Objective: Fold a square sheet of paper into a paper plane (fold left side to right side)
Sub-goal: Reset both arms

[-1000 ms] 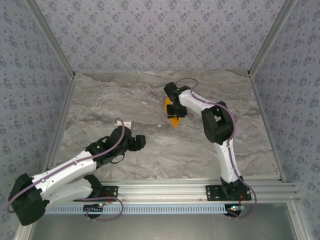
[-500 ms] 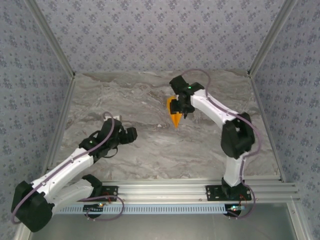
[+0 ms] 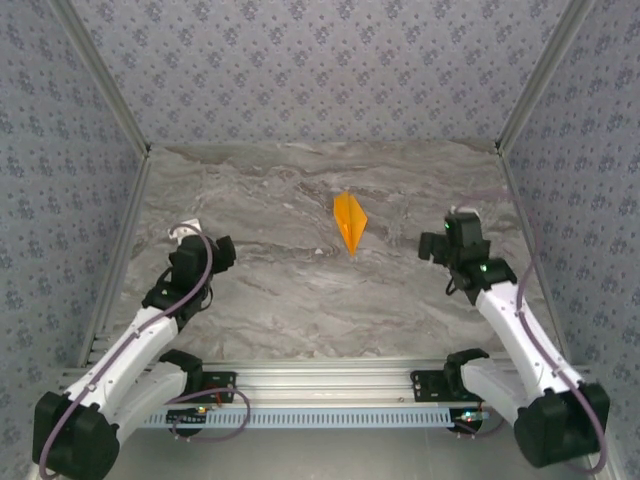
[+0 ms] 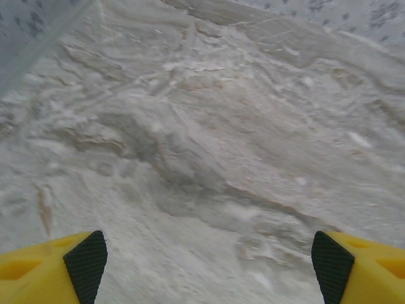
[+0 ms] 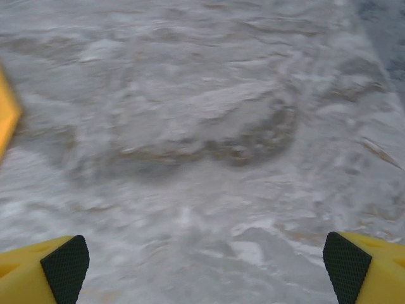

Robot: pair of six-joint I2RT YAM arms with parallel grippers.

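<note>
Orange-yellow paper folded into a slim pointed dart, the paper plane (image 3: 349, 221), lies flat on the grey marble-patterned tabletop (image 3: 280, 300). In the top view it sits just right of centre in the upper half of the frame. Its broad end is toward the top of the frame, and its tip points down and slightly right. My left gripper (image 3: 218, 251) is at centre-left of that view, well apart from the paper plane and lower in the frame. My right gripper (image 3: 434, 247) is at centre-right, also apart from the paper plane and a little lower than it. Neither gripper touches the paper.

In the left wrist view, my left gripper (image 4: 209, 256) has its jaws spread wide. The yellow fingers with black textured pads (image 4: 85, 256) sit in the lower left and lower right corners, and bare tabletop shows through the gap between them. In the right wrist view, my right gripper (image 5: 205, 259) has its jaws equally wide. Its black pads (image 5: 66, 266) are in the two lower corners, again with bare tabletop between them. A sliver of the paper plane (image 5: 6, 117) shows at the left edge of that frame, above the left finger and clear of it. Both wrist views are blurred.

Patterned grey-blue walls (image 3: 320, 70) enclose the tabletop, and an aluminium rail (image 3: 330, 378) runs along the lower edge of the top view.
</note>
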